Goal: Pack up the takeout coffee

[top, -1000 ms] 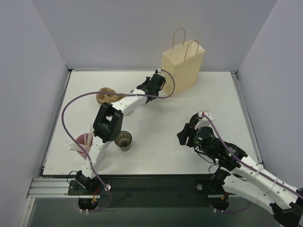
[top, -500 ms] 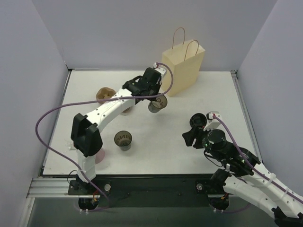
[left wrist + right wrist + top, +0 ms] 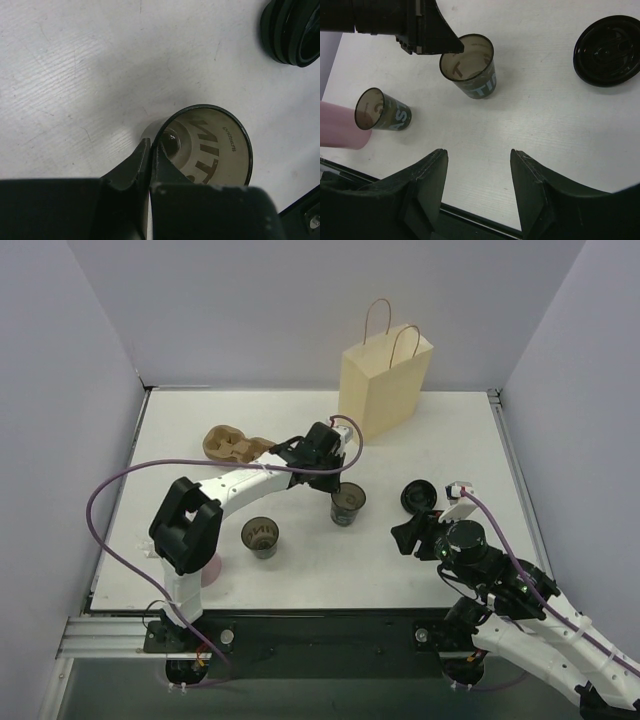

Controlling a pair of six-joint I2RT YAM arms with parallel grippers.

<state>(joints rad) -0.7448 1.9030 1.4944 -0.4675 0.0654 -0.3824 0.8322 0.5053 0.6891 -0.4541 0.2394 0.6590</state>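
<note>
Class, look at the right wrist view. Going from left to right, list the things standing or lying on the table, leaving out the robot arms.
pink cup → first dark cup → second dark cup → black lid

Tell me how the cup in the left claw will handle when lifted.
The cup looks empty, so probably light. The left claw pinches one thin wall at the rim, so it may flex or swing. Tapered base: likely tippy.
</note>
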